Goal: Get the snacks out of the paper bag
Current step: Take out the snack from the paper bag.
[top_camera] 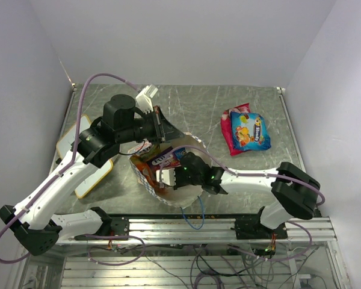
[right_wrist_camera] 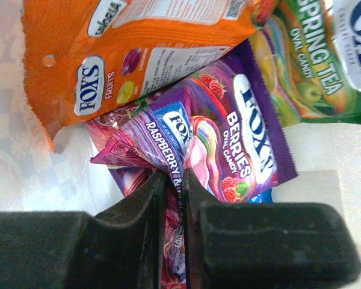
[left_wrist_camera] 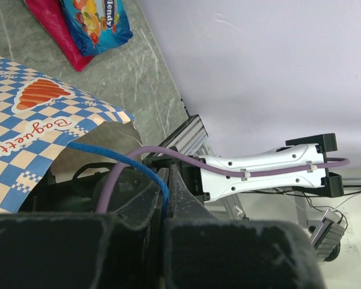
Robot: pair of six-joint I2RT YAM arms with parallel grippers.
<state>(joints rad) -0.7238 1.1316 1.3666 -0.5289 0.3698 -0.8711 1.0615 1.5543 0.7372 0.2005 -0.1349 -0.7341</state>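
The paper bag (top_camera: 162,192) lies open at the table's middle front, its checkered band in the left wrist view (left_wrist_camera: 24,150). My left gripper (left_wrist_camera: 166,180) is shut on the bag's blue cord handle (left_wrist_camera: 108,153) and holds the mouth up. My right gripper (right_wrist_camera: 173,180) is inside the bag, shut on a purple raspberry packet (right_wrist_camera: 168,135). A purple berries packet (right_wrist_camera: 246,138), an orange packet (right_wrist_camera: 126,48) and a green packet (right_wrist_camera: 307,54) lie around it. A blue packet (top_camera: 250,130) lies on a red packet (top_camera: 230,135) on the table at the right.
A yellow-edged whiteboard (top_camera: 72,141) lies at the left under my left arm. The second blue cord handle (top_camera: 195,220) hangs over the front edge. Walls close in the table at the back and both sides.
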